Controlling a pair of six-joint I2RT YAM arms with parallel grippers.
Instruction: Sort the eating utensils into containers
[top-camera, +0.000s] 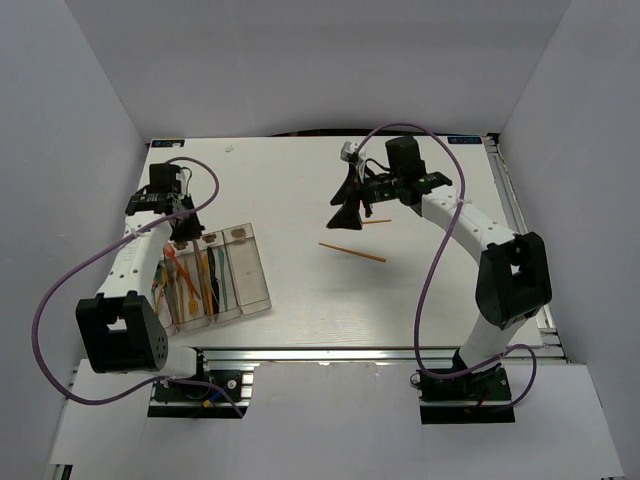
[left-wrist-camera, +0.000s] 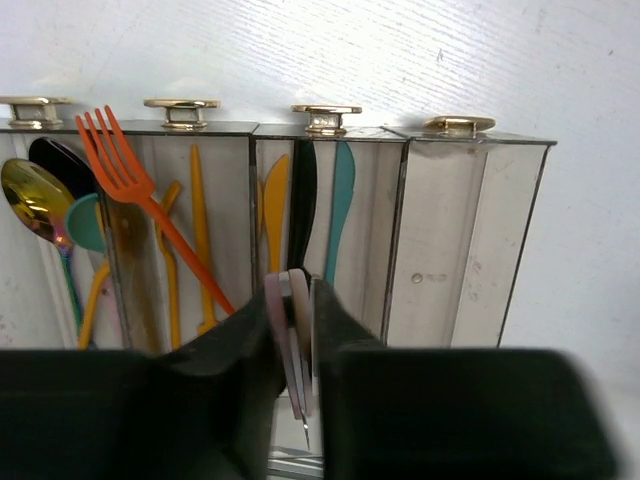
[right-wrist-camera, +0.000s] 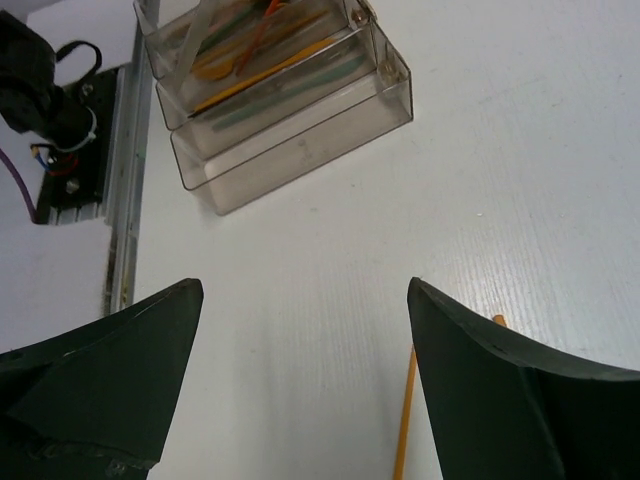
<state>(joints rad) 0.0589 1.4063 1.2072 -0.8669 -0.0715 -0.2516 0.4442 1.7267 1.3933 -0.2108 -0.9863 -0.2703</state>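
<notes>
Two orange sticks lie by wide-open empty right hand (right-wrist-camera: 305, 290); left hand (left-wrist-camera: 297, 292) pinches utensil (left-wrist-camera: 292, 350).

No lettering readable.
A small bluish strip (top-camera: 463, 141) is sitting on the table's (top-camera: 300, 290) far edge, beyond the right gripper (top-camera: 348, 205), too tiny to read.
</notes>
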